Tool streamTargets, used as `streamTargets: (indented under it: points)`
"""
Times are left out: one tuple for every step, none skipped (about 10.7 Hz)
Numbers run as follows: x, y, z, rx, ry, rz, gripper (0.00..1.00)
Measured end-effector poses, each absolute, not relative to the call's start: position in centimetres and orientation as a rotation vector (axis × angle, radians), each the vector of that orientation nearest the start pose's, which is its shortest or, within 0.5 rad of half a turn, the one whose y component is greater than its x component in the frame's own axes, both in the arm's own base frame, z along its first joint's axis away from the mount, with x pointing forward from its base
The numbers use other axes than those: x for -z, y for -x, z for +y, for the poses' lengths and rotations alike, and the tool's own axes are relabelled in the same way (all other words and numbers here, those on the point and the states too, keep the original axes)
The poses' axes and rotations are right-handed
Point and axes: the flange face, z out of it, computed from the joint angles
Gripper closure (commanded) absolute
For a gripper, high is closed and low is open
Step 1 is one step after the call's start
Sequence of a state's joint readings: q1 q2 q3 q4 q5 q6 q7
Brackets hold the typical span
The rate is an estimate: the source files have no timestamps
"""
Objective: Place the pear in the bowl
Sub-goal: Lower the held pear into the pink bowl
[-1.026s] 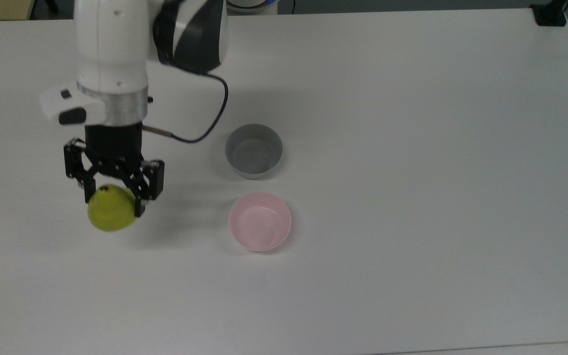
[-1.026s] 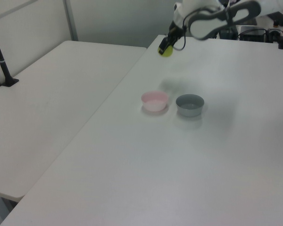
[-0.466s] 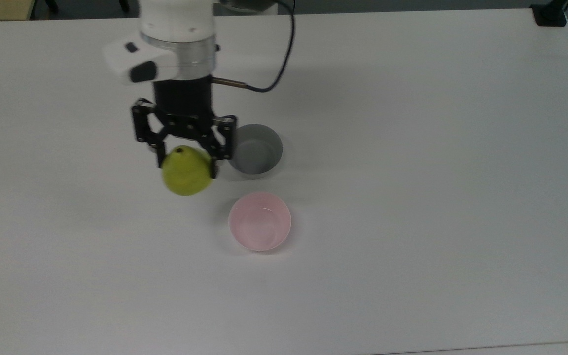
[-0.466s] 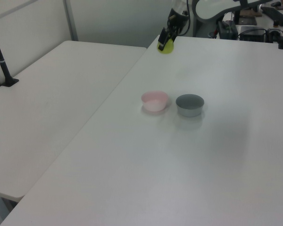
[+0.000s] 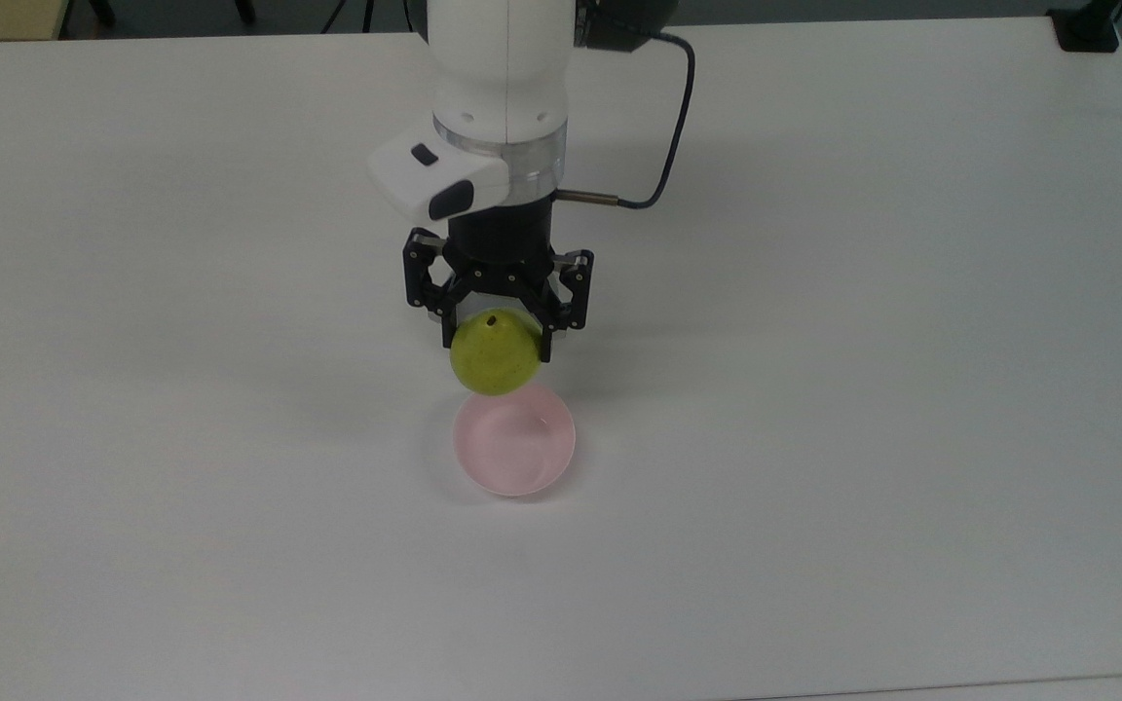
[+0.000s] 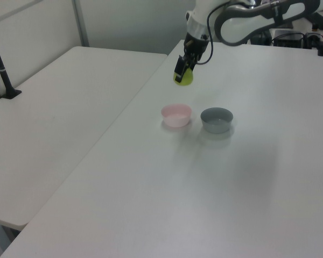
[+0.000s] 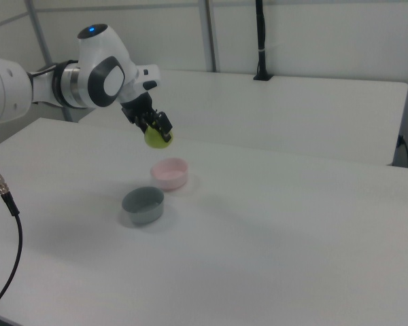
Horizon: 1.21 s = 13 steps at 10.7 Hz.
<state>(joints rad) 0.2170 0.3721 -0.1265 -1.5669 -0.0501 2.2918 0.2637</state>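
A: How are the fingers (image 5: pixel 544 341) set?

B: The two black fingers pinch the pear (image 5: pixel 495 353) from either side. The gripper (image 5: pixel 495 343) is a black linkage frame under a smooth white wrist with a metal ring.

A: And the pear itself?

B: Rounded, matte yellow-green, with a dark stem spot facing up. It hangs in the air, clear of the table (image 5: pixel 863 389). In the top view its lower edge overlaps the far rim of the bowl (image 5: pixel 514 443). In the left view the pear (image 6: pixel 183 78) sits well above and a little beyond the bowl (image 6: pixel 176 115), not touching it.

A: Describe the bowl.

B: Pale pink, round, shallow, with a glossy inside that catches a highlight. In the right view it (image 7: pixel 170 173) stands just beyond the grey bowl (image 7: pixel 143 206), which is straight-sided and dull. The two are near each other but apart.

A: What about the surface?

B: A plain white tabletop, smooth and matte. A dark cable (image 5: pixel 673 127) loops from the wrist.

A: What has changed?

B: A moment ago the gripper held the pear at the top view's left of the grey bowl. It has since moved toward the top view's right, and now covers the grey bowl there. The grip on the pear looks the same, and both bowls stand where they did.
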Motion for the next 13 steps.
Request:
streamTargets:
  points:
    - [-45.4,-69.7,7.7,0.567,3.109,0.194,0.58]
    - [-44.0,-70.0,8.1,0.568,3.110,0.182,0.58]
    - [-42.4,-70.3,8.5,0.567,3.112,0.172,0.58]
    - [-41.0,-70.6,8.6,0.568,3.114,0.166,0.57]
    - [-39.8,-71.0,8.7,0.573,3.114,0.162,0.57]
    - [-38.7,-71.3,8.7,0.588,3.111,0.159,0.56]
    - [-37.9,-71.5,8.7,0.598,3.110,0.159,0.53]
    - [-37.1,-71.6,8.6,0.590,3.114,0.160,0.53]
    - [-36.4,-71.7,8.5,0.578,3.120,0.161,0.52]
    - [-35.9,-71.7,8.5,0.572,3.123,0.160,0.47]
    - [-35.7,-71.8,8.5,0.581,3.120,0.159,0.38]
    - [-35.4,-71.8,8.5,0.580,3.121,0.158,0.27]
    - [-35.0,-71.9,8.5,0.574,3.124,0.157,0.15]
